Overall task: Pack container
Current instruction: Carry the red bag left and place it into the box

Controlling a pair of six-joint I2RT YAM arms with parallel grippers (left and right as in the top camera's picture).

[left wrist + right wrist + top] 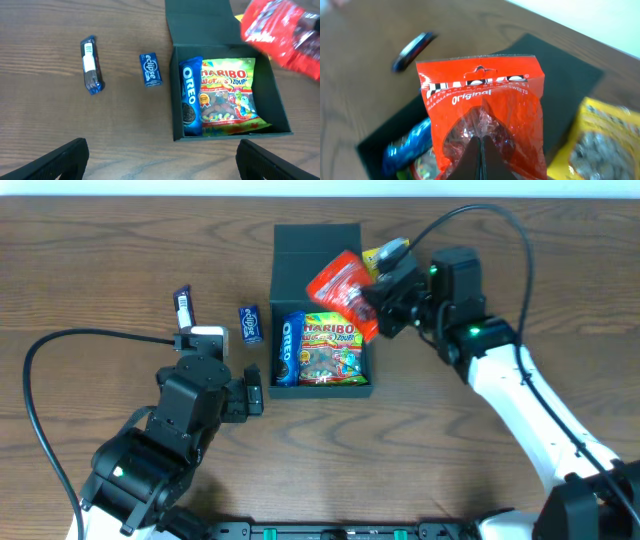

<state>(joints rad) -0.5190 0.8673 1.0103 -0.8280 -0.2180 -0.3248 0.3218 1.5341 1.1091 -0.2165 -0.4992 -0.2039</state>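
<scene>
Dark teal matte square container (300, 250) mid wooden table (90, 260), flap lid open, Oreo packet (288, 350) beside Haribo bag (332, 350) inside, right gripper (375, 305) clamped on red snack packet (338, 285) over container's far right, left gripper (256, 390) spread apart beside container's near left corner

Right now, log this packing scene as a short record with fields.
container: open, lid flap up
inside: Oreo pack and Haribo bag, side by side
right gripper: shut on red packet, above the container
left gripper: open, holding nothing
left of container: eclipse gum, dark wrapped bar
by container's right side: yellow packet
</scene>
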